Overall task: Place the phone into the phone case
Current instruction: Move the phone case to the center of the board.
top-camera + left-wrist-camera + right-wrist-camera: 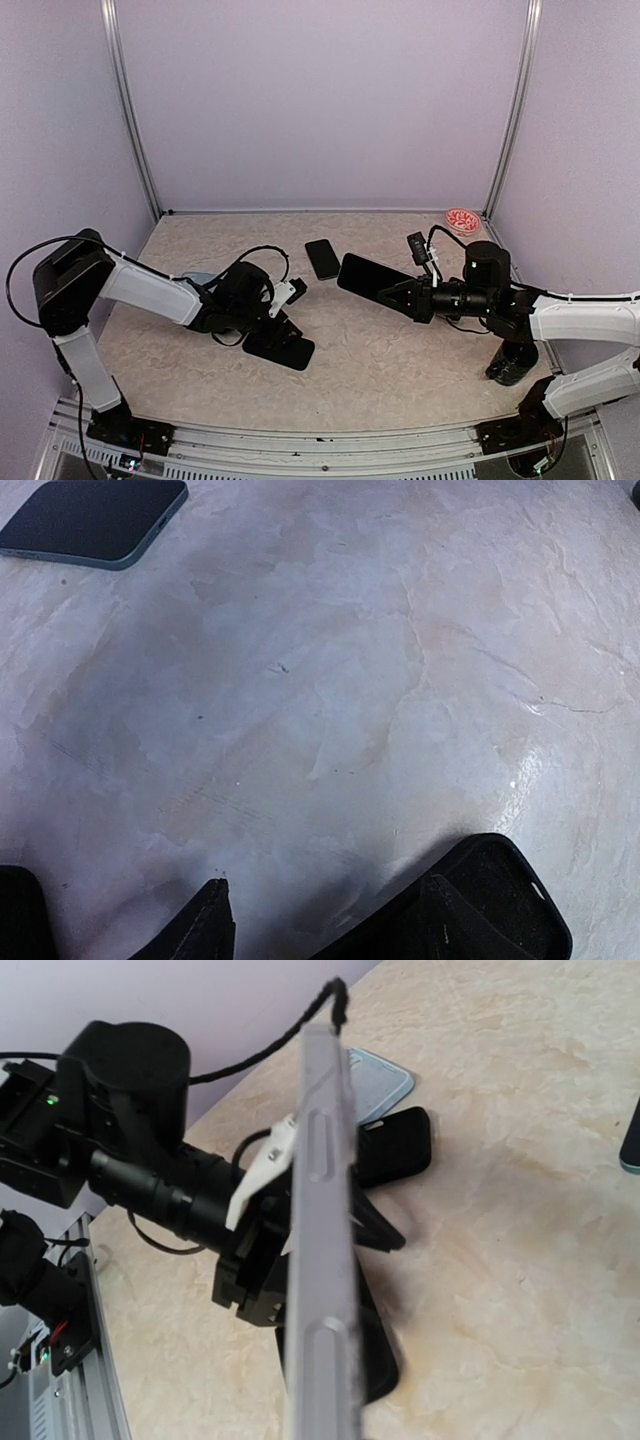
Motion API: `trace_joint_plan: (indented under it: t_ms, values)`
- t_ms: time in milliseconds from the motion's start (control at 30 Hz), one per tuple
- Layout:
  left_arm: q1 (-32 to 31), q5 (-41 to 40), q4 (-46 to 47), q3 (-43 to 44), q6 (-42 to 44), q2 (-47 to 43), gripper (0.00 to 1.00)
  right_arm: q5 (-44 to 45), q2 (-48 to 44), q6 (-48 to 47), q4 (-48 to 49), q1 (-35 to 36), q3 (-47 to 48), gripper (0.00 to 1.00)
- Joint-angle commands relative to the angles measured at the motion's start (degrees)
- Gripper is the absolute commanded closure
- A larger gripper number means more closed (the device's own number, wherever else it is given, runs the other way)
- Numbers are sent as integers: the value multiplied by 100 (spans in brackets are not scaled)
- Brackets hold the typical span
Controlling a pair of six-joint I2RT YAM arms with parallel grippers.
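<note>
Case under our left hand, phone in our right

On the left, our left hand [287, 297] sits low over the black phone case [282, 349] on the table [400, 360]. Its fingers [210, 925] are partly apart, and we cannot tell whether they grip the case. A second phone [322, 258] lies mid-table. Our right hand [405, 292] is clamped on the phone [368, 274], held above the table.

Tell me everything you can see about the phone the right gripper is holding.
The phone is a slim slab with a dark, glossy face. Its pale, silvery side edge has long button slots and shows edge-on in the right wrist view. The right gripper is shut on the end nearest its own arm and holds the phone lifted above the table, with the free end pointing toward the left arm. Nothing else touches it.
</note>
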Motion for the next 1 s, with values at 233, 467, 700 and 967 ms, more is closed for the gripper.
trace_joint_plan:
  t_ms: [233, 467, 700, 967]
  values:
    - [-34, 541, -130, 139, 220, 254, 51, -3, -6, 22, 350, -54, -31, 100]
    - [-73, 799, -161, 274, 271, 440, 63, 30, 24, 9, 348, -55, -31, 100]
    - [-151, 909, -185, 437, 276, 658, 75, 33, 61, 1, 360, -54, -13, 100]
    - [-213, 893, -240, 788, 288, 792, 79, 36, 85, 9, 341, -57, -1, 100]
